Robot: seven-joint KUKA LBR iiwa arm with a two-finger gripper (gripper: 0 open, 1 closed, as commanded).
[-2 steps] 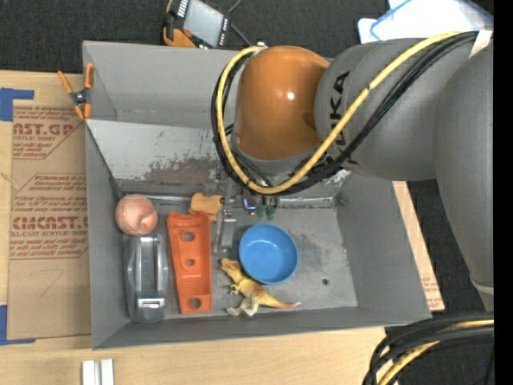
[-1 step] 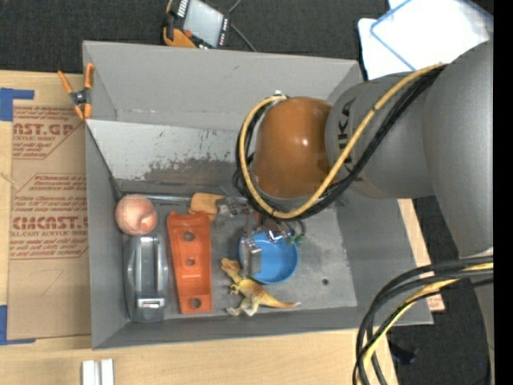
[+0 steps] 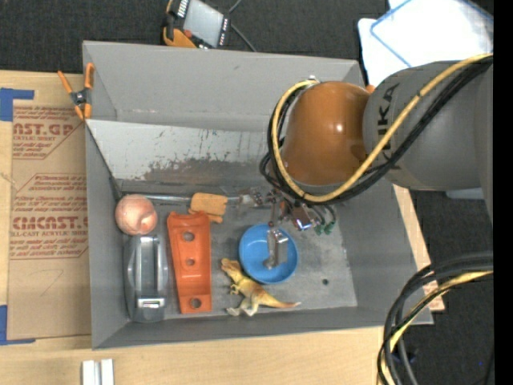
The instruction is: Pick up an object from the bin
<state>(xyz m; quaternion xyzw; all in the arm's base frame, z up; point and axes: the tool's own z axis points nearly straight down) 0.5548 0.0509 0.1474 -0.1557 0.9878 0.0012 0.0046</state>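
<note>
Grey metal bin (image 3: pixel 200 135) with sloped walls, seen from above, with a handful of loose things on its floor rather than a heap. The arm (image 3: pixel 433 127) reaches in from the right, its orange wrist cover and cables above the floor's back right part. The gripper (image 3: pixel 276 251) is down low over a round blue dish (image 3: pixel 255 257) near the floor's middle. Its tip looks to be inside or right at the dish's rim on the right side, though actual contact can't be confirmed from this angle. Gripper state: cannot tell whether it is released or clenched, as the wrist hides most of it. Nothing is visibly clamped, so I don't count the dish as held. The dish looks to sit flat on the floor, not lifted. Just in front of it lies a yellow toy dinosaur (image 3: pixel 252 291), close to or touching its front edge. To its left is an orange block with holes (image 3: pixel 190 267), lying lengthwise and apart from the dish. Further left are a clear and silver object (image 3: pixel 145 275) and a pink ball (image 3: pixel 135 214), and a small tan piece (image 3: pixel 208 205) lies at the back. Progress, judged: the approach and descent look done, with the gripper placed on the likely target. Left to do are securing a grip on the dish rim, lifting it clear and getting it out of the bin. No pick is done yet.
</note>
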